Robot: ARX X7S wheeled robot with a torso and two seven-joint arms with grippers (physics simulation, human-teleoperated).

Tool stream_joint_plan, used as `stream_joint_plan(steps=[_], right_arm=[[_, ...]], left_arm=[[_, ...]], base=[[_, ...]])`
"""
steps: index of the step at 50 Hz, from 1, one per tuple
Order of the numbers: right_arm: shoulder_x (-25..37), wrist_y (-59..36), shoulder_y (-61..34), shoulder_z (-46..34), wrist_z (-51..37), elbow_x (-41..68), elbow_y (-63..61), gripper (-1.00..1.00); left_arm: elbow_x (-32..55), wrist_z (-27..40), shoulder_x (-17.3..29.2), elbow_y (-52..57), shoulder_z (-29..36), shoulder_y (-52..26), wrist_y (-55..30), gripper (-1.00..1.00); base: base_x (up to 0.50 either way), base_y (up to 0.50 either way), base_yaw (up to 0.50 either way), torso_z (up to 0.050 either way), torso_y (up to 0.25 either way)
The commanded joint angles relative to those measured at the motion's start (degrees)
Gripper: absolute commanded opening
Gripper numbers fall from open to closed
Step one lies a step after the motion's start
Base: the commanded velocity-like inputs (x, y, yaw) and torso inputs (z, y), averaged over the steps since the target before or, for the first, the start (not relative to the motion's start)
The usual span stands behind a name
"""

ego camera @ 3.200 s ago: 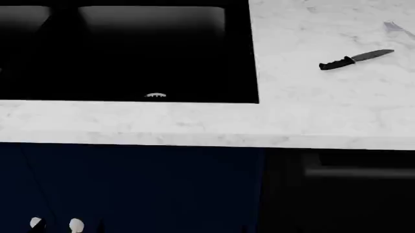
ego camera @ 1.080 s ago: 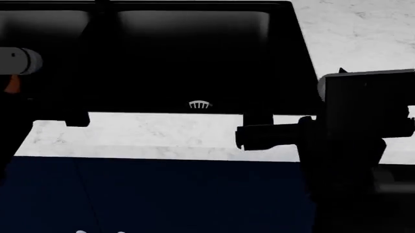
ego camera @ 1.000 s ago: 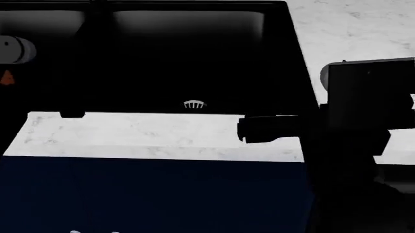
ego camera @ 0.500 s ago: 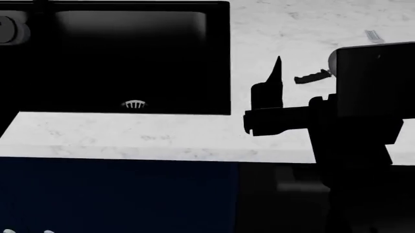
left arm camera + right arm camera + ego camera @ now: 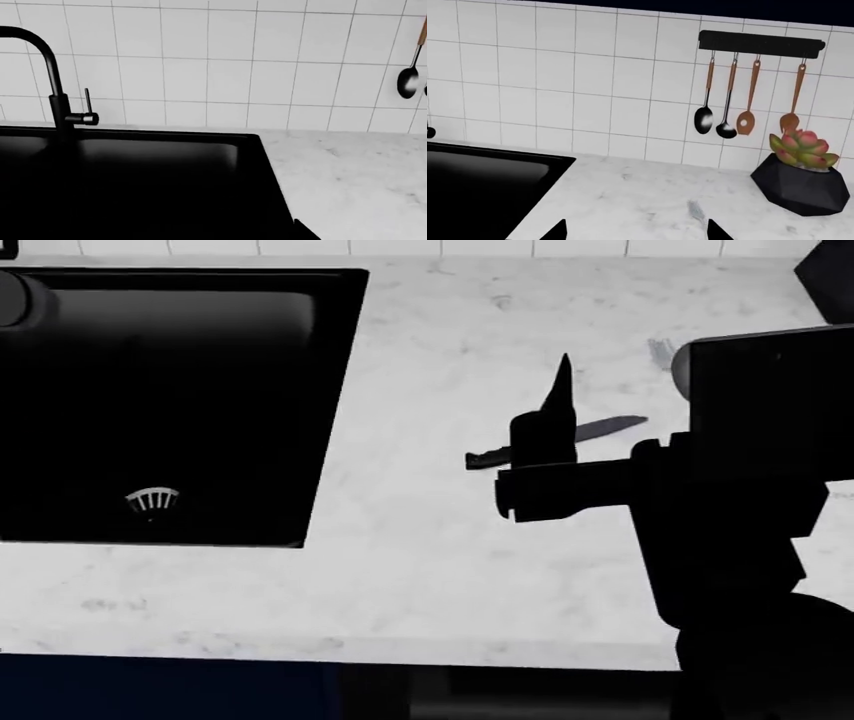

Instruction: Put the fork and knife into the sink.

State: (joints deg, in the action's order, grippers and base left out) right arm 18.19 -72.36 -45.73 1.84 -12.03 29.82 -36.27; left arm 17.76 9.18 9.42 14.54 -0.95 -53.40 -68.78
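Observation:
The knife [image 5: 613, 426], with a black handle and grey blade, lies on the marble counter to the right of the sink [image 5: 200, 360]. Part of it is hidden behind my right gripper's upright pointed finger [image 5: 562, 390]. The pale fork [image 5: 661, 352] lies farther back, showing as a faint streak [image 5: 696, 210] in the right wrist view. My right gripper [image 5: 635, 232] is open, its tips wide apart above bare counter, holding nothing. Of the left gripper, only a small dark tip [image 5: 296, 222] shows beside the sink [image 5: 167, 175]. The silver drain strainer [image 5: 151, 500] sits in the basin.
A black faucet [image 5: 57, 85] stands behind the sink. A rack of hanging spoons [image 5: 754, 100] is on the tiled wall, above a succulent in a black pot [image 5: 800, 175] at the back right. The counter's front edge [image 5: 400, 660] runs below.
The head view has swung right, so the sink has slid to the left. The right arm has risen into view, and the knife now lies just behind its finger.

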Motion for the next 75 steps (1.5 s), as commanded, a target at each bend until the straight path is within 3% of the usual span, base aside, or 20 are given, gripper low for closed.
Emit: stream_joint_plan(steps=[1,26,64,75], right_arm=[[-0.8,0.4,0.1,0.8,1.6,-0.6,0.0,1.0],[-1.3,-0.9,-0.4,1.6,1.0,1.1,-0.3,1.0],[-2.1,-1.5,-0.1,3.7,0.0,3.5,0.0,1.0],[-2.0,-1.3,0.1,3.5,-0.2,3.9,-0.1,1.0]], left_arm=[[-0.9,-0.8,-0.8,0.6,-1.1,-0.1,-0.7,1.0],[0.3,-0.1,-0.6,1.0,-1.3,-0.5,-1.3,1.0],[1.4,1.1,-0.1,0.7,-1.3,0.0,-0.3,1.0],[1.4,0.2,1.6,1.6,1.8,0.1,-0.1,1.0]], base=[[0.4,-0.32,0.0,0.0,0.0],[0.4,-0.13,0.0,0.0,0.001],[0.14,0.0,0.0,0.0,0.0],[0.0,0.0,0.0,0.0,-0.115]])
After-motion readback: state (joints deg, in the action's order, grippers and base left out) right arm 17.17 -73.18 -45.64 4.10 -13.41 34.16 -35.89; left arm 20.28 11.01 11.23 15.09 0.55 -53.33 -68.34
